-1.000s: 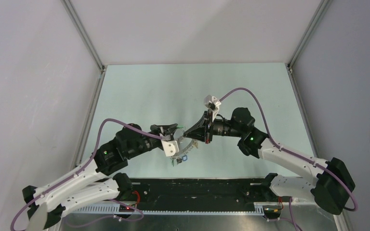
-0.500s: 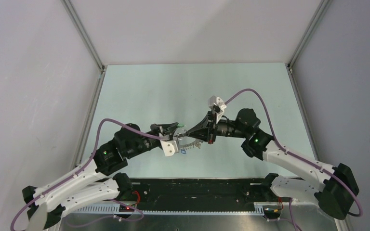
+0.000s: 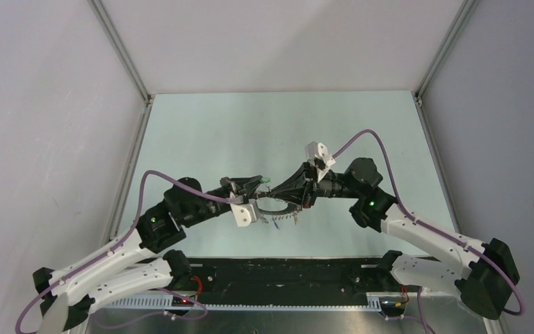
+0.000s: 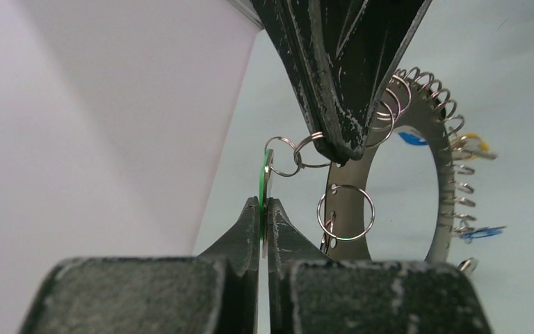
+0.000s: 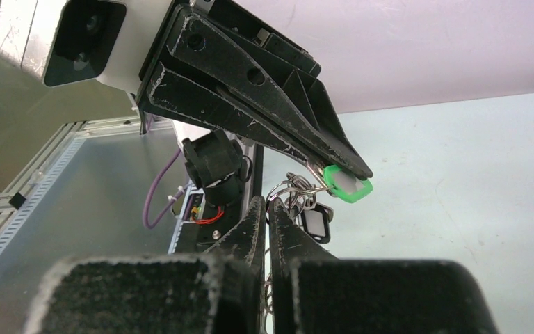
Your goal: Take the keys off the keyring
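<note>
Gripping green tag [image 5: 351, 188] in left pincer [image 4: 264, 207], right pincer [image 4: 334, 147] clenched on split ring [image 4: 310, 152], keyring [image 4: 440, 202] swung rightward

Side by side on the tabletop's near edge, the left arm [image 3: 111, 250] and right arm [image 3: 424, 233] wear white shell links dotted with small dark screw heads, joined by bulky black joint housings. A green indicator light [image 3: 154, 220] glows on each. A purple cable [image 3: 149, 182] arcs free of each arm toward a white, boxy camera housing [image 3: 245, 212] at the wrist. The left pincer [image 3: 259, 181] and right pincer [image 3: 276, 195] are matt black, with long wedge-shaped fingers [image 4: 344, 83] narrowing to slim tips, their edges scuffed with pale scratches; round holes pierce the left one's side plates. Red wiring [image 3: 196, 284] shows at the left base
</note>
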Robot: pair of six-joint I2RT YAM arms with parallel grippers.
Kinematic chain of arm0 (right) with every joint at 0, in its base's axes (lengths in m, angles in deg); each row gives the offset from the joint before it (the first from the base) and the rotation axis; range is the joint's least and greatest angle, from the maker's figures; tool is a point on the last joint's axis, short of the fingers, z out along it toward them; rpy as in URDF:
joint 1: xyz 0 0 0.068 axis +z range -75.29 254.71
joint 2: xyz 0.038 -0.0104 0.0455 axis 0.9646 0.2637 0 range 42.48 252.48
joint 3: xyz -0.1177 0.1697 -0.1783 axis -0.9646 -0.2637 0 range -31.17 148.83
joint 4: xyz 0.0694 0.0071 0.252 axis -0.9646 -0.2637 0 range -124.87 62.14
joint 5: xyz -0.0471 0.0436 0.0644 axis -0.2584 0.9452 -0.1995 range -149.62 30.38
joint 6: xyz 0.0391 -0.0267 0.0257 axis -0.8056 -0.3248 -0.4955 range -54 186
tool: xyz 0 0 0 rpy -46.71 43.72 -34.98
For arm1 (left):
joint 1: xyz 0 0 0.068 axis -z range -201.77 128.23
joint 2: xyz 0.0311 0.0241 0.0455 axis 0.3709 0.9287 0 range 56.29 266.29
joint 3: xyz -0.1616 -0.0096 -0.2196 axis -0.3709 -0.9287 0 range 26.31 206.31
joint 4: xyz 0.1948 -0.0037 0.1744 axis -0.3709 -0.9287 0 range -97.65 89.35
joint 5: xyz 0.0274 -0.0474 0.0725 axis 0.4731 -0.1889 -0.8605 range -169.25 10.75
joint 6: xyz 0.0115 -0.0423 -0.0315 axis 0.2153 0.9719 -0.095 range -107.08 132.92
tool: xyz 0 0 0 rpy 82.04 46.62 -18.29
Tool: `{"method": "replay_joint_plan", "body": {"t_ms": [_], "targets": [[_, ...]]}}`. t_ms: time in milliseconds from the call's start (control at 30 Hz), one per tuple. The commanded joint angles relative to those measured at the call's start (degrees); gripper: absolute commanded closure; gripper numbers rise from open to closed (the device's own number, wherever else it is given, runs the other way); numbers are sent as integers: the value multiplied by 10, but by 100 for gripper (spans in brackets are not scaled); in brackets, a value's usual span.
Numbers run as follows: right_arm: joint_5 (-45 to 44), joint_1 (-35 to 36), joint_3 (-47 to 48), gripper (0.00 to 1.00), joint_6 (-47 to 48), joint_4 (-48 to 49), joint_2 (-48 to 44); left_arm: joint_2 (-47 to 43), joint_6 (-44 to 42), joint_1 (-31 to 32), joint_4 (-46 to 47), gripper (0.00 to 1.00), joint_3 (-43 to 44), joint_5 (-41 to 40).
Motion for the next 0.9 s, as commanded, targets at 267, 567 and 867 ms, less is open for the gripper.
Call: {"method": "replay_joint_plan", "body": {"t_ms": [267,567,867], "targets": [[58,-2,41,100,-34,97,25,8,-8,-5,34,100,15,7],[65,-31,52,100,-36,83,13,8,-10,-4,33,100,15,7],[97,-28,52,100,-165,142,55,1,-13,-4,33,100,15,-10]]}}
